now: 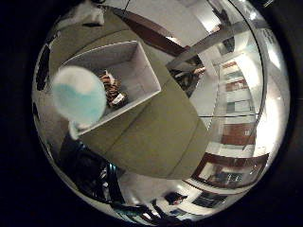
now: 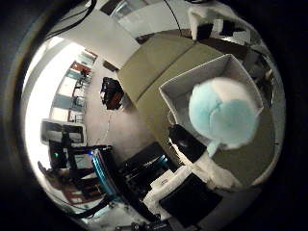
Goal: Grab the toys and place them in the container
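Olive-green and broad, the desk you are working over carries an open white container, a shallow rectangular box with upright walls, standing on the desk's top close to its edge. Inside that container you can see one toy already lying on its floor, a small striped orange-and-brown figure resting near the middle. Close to the palm, a round plush toy in pale blue and white fills a good part of both views; it hangs above the container's rim and interior rather than lying on the desk. In the thumb-side view you can see the hand with its white and black parts reaching up beside the plush toy, and a pale blue tail or stalk of the toy runs down to the white fingers, which look closed on it, though the exact contact is hard to make out. Beyond the desk, you see a light floor, dark equipment and racks standing near the desk's side, and bright windows along the far wall.
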Robot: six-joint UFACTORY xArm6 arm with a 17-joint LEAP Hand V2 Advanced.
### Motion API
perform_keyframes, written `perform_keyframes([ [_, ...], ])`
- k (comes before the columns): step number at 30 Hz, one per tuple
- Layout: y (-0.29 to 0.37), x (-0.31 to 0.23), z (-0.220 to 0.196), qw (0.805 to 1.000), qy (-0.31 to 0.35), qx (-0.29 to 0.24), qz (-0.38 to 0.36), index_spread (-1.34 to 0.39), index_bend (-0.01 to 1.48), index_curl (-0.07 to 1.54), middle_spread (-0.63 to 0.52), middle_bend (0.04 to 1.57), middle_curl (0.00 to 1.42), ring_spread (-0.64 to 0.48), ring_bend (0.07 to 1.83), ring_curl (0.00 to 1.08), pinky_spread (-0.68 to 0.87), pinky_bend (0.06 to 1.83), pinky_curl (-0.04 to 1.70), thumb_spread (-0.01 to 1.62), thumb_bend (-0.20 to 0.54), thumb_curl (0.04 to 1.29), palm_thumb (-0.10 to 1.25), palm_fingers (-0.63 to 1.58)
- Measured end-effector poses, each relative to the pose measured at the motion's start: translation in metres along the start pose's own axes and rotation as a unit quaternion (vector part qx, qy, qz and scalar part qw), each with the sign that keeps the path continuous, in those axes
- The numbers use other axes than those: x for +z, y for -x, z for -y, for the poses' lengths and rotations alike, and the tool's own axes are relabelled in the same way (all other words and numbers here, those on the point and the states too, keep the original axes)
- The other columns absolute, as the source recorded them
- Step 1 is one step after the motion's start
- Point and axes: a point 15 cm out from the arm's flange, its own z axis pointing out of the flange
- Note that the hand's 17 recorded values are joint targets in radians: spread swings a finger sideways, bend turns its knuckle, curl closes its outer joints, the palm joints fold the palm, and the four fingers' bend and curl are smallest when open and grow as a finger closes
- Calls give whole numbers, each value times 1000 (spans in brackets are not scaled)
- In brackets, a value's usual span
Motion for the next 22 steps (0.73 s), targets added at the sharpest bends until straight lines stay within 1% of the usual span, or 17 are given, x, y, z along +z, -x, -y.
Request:
perform_keyframes([
  [2,5,3,5,1000,-3,-7,0,-410,448,463,-109,444,400,-106,691,397,76,791,478,1144,-20,361,647,69],
  [4,12,6,8,1000,-2,-15,2,-407,431,449,-80,392,378,-68,625,367,109,760,446,1139,-24,353,637,52],
  [9,17,7,9,1000,-2,-21,4,-409,327,395,-37,282,341,12,502,303,176,685,361,1129,-23,339,617,63],
  [17,8,0,9,1000,-7,-18,-1,-421,231,368,-19,185,321,46,383,257,225,594,263,1132,-21,328,606,102],
  [22,-22,-13,2,1000,-14,0,-14,-424,202,369,-21,174,302,49,343,248,233,574,220,1123,-21,330,597,116],
])
